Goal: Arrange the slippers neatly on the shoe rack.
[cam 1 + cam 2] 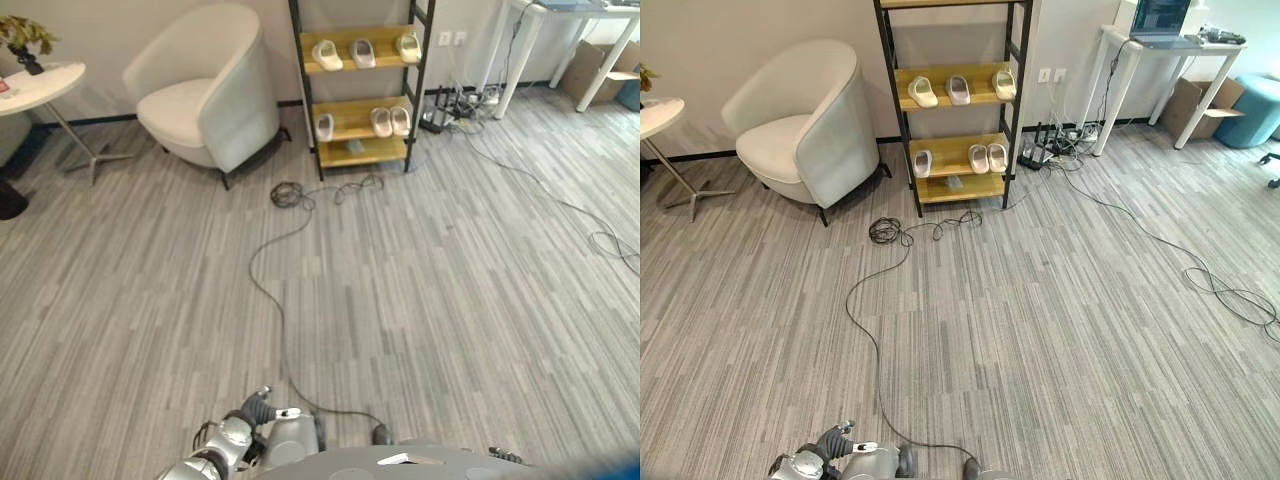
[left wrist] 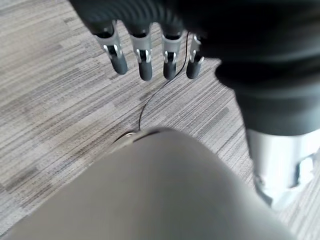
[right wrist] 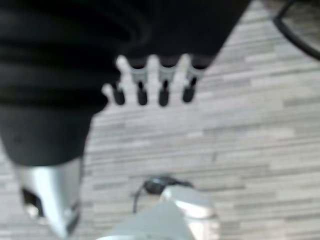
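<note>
In the left eye view, the left hand hangs low at the near edge. White slippers sit on the far shoe rack, three on each of two shelves. In the left wrist view, fingers hang relaxed, holding nothing. In the right wrist view, the right hand hangs relaxed, empty too.

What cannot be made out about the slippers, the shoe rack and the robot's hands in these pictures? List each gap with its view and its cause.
- Slippers on the shoe rack, both eye views: too small and far to tell how they pair up.
- Grey item on the lowest shelf: too small to identify.
- Rack's top: cut off by the upper edge of both eye views.
- Left hand and right hand, wrist views: fingers hang straight and hold nothing; blur hides finer detail.
</note>
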You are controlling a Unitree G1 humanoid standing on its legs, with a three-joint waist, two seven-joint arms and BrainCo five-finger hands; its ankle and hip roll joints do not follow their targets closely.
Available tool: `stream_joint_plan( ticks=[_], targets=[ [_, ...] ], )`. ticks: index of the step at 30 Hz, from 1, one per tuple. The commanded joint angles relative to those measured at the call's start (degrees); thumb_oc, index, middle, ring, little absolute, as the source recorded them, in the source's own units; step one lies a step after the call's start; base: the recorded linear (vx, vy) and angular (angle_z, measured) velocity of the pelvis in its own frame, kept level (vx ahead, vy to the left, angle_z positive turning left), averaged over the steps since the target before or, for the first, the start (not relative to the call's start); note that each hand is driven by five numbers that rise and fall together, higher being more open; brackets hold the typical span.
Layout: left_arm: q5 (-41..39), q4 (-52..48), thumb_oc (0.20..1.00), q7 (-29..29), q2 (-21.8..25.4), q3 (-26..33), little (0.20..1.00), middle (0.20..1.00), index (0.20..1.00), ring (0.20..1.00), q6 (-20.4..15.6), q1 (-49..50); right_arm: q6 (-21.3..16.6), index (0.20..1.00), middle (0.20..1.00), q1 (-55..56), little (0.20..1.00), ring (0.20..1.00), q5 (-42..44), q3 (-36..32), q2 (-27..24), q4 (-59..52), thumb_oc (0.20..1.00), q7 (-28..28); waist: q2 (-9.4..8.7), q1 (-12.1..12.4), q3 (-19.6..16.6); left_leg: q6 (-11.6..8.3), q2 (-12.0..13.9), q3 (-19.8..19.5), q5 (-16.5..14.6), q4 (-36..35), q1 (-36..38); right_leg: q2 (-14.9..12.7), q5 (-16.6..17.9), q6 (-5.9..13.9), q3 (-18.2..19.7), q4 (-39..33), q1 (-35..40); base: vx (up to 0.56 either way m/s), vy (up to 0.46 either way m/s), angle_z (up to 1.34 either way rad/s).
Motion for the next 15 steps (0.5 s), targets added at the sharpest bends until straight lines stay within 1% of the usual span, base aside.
stream_joint_plan(
  ticks=[1,2,3,4,5,6,7,8,9,11,12,13,14,15],
  targets=[
    [1.24,-0.81,1.0,0.83,-1.69,-1.19,1.0,1.0,1.0,1.0,-1.01,0.06,-0.96,1.0,1.0,-0.13,1.0,1.0,-0.59,0.88,-1.26,-1.11,1.0,-0.16,1.14,2.07,0.27,2.96,-1.83,1.35,6.39,-1.35,-5.27,1.9,-8.86,8.47,0.16,1.71,6.9,0.27,-0.05,-0.26],
    [1.59,-0.81,1.0,0.83,-1.48,-1.16,1.0,1.0,1.0,1.0,-1.13,0.02,-1.0,1.0,1.0,-0.38,1.0,1.0,-0.61,1.09,-1.06,-1.17,1.0,-0.19,1.31,2.78,-0.16,3.38,-2.9,4.46,7.39,-5.48,-7.37,3.24,-9.83,8.13,1.86,1.43,8.38,0.2,-0.029,-0.3],
    [1.6,-0.81,1.0,0.83,-1.46,-1.16,1.0,1.0,1.0,1.0,-1.13,0.03,-1.0,1.0,1.0,-0.36,1.0,1.0,-0.61,1.09,-1.05,-1.17,1.0,-0.19,1.19,2.87,-0.15,3.41,-3.01,4.61,7.41,-5.65,-7.2,3.08,-9.9,8.17,1.94,1.43,8.43,0.31,-0.019,-0.37],
    [1.6,-0.92,1.0,0.83,-1.43,-0.86,1.0,1.0,1.0,1.0,-1.16,0.24,-0.98,1.0,1.0,-0.37,1.0,1.0,-0.68,1.06,-0.86,-1.08,1.0,-0.17,1.37,3.31,-0.47,3.72,-3.2,6.63,7.59,-6.69,-7.65,3.58,-10.31,8.02,2.79,1.36,9.26,0.32,0.046,-0.43],
    [1.84,-0.77,1.0,0.66,-1.28,-0.12,1.0,1.0,1.0,1.0,-0.91,1.15,-0.74,1.0,1.0,-0.18,1.0,1.0,-1.18,1.08,-0.29,-0.86,1.0,-0.19,1.89,3.6,-1.56,4.8,-3.19,8.47,8.42,-7.91,-6.76,4.6,-10.74,7.73,4.07,1.75,9.78,0.32,0.046,-0.6],
    [1.85,-0.79,1.0,0.66,-1.27,-0.12,1.0,1.0,1.0,1.0,-0.9,1.2,-0.73,1.0,1.0,-0.14,1.0,1.0,-1.19,1.1,-0.29,-0.88,1.0,-0.2,1.85,3.72,-1.54,4.81,-3.21,8.61,8.49,-8.13,-6.56,4.53,-10.79,7.75,4.19,1.8,9.82,0.34,0.06,-0.69],
    [1.96,-0.42,1.0,0.71,-1.12,0.43,1.0,1.0,1.0,1.0,-0.64,1.59,-0.62,1.0,1.0,-0.03,1.0,1.0,-1.62,1.23,0.31,-0.74,1.0,-0.25,1.72,3.93,-2.32,5.65,-3.43,7.97,9.35,-8.18,-6.12,4.81,-10.92,7.82,4.79,1.79,10.35,0.25,0.045,-0.81],
    [2.18,-0.29,1.0,0.77,-0.85,0.6,1.0,1.0,1.0,1.0,-0.64,2.03,-0.63,1.0,1.0,0.21,1.0,1.0,-1.95,1.46,0.75,-0.87,1.0,-0.2,1.12,4.13,-2.99,6.04,-3.89,6.9,9.83,-7.46,-6.36,4.59,-11.04,8.08,5.22,2.17,10.26,0.49,0.1,-0.78],
    [2.38,0.29,1.0,0.76,-0.31,1.08,1.0,1.0,1.0,1.0,-0.34,2.43,-0.57,1.0,1.0,0.42,1.0,1.0,-2.5,2.01,1.25,-1.02,1.0,-0.01,-0.32,4.51,-4.0,6.59,-4.22,5.98,9.4,-6.1,-6.52,3.97,-11.3,8.94,6.15,3.17,10.22,0.44,0.107,-0.68],
    [2.83,0.48,1.0,0.71,0.08,1.28,1.0,1.0,1.0,1.0,-0.26,2.84,-0.59,1.0,1.0,0.53,1.0,1.0,-3.1,2.33,1.5,-1.66,1.0,0.02,-1.44,4.77,-4.84,7.36,-4.56,6.41,7.87,-4.48,-6.46,2.7,-11.02,9.79,6.78,4.54,10.02,0.38,0.119,-0.44],
    [2.92,0.48,1.0,0.67,0.05,1.24,1.0,1.0,1.0,1.0,-0.23,2.82,-0.63,1.0,1.0,0.31,1.0,1.0,-3.61,2.69,1.83,-2.02,1.0,0.05,-2.04,5.02,-5.3,7.82,-4.88,6.66,6.69,-3.59,-6.57,2.0,-10.38,10.57,7.13,5.6,9.87,0.24,0.085,-0.3],
    [2.92,0.48,1.0,0.66,0.07,1.23,1.0,1.0,1.0,1.0,-0.23,2.82,-0.63,1.0,1.0,0.32,1.0,1.0,-3.62,2.69,1.86,-2.02,1.0,0.04,-2.11,5.07,-5.36,7.84,-4.89,6.74,6.58,-3.47,-6.65,1.94,-10.43,10.59,7.18,5.62,9.82,0.33,0.132,-0.33],
    [2.62,0.07,1.0,0.61,0.43,1.39,1.0,1.0,1.0,1.0,-0.25,2.58,-0.6,1.0,1.0,-0.01,1.0,1.0,-4.14,2.88,2.05,-2.67,1.0,0.24,-3.24,5.11,-5.68,8.8,-6.09,6.77,4.26,-2.4,-5.83,0.27,-7.64,12.67,6.89,9.2,9.01,0.2,0.081,-0.32],
    [2.62,0.07,1.0,0.61,0.42,1.4,1.0,1.0,1.0,1.0,-0.25,2.57,-0.6,1.0,1.0,-0.02,1.0,1.0,-4.14,2.87,2.03,-2.67,1.0,0.24,-3.07,5.27,-5.81,8.73,-5.8,6.84,4.35,-2.36,-6.03,0.48,-7.43,12.6,7.08,9.16,8.78,0.31,0.136,-0.28]
  ],
)
